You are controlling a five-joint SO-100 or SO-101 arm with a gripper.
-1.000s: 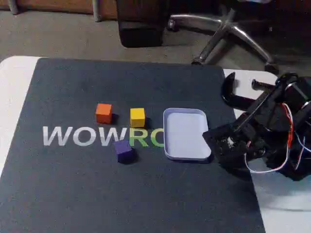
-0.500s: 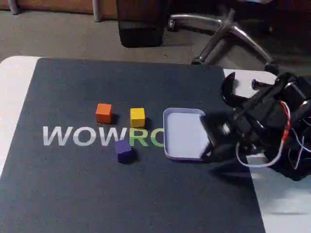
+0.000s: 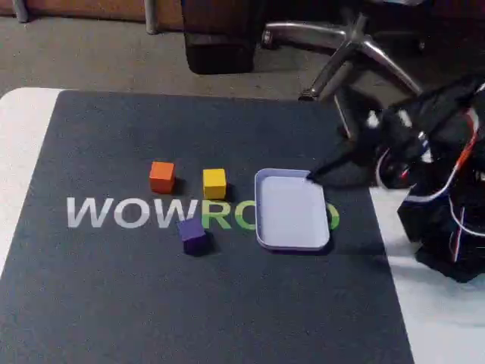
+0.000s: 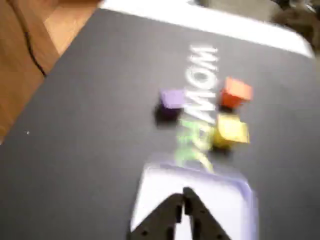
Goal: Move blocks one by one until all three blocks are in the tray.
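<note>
Three blocks rest on the dark mat left of the tray: the orange block (image 3: 161,177), the yellow block (image 3: 214,183) and the purple block (image 3: 193,234). The pale tray (image 3: 292,212) holds nothing. My gripper (image 3: 312,174) is blurred by motion and hangs above the tray's far right corner, reaching in from the arm on the right. In the wrist view the gripper (image 4: 183,196) has its fingertips touching, shut and holding nothing, over the tray (image 4: 227,200). Beyond it lie the purple block (image 4: 172,99), the orange block (image 4: 236,92) and the yellow block (image 4: 231,131).
The dark mat (image 3: 189,303) with pale lettering covers most of the white table (image 3: 23,129). An office chair base (image 3: 356,45) stands on the floor behind the table. The arm's body and wires (image 3: 447,197) fill the right edge.
The arm has lifted from low beside the tray's right side and swung up and back. Its gripper tip now hangs over the tray's far right corner. The blocks have not moved.
</note>
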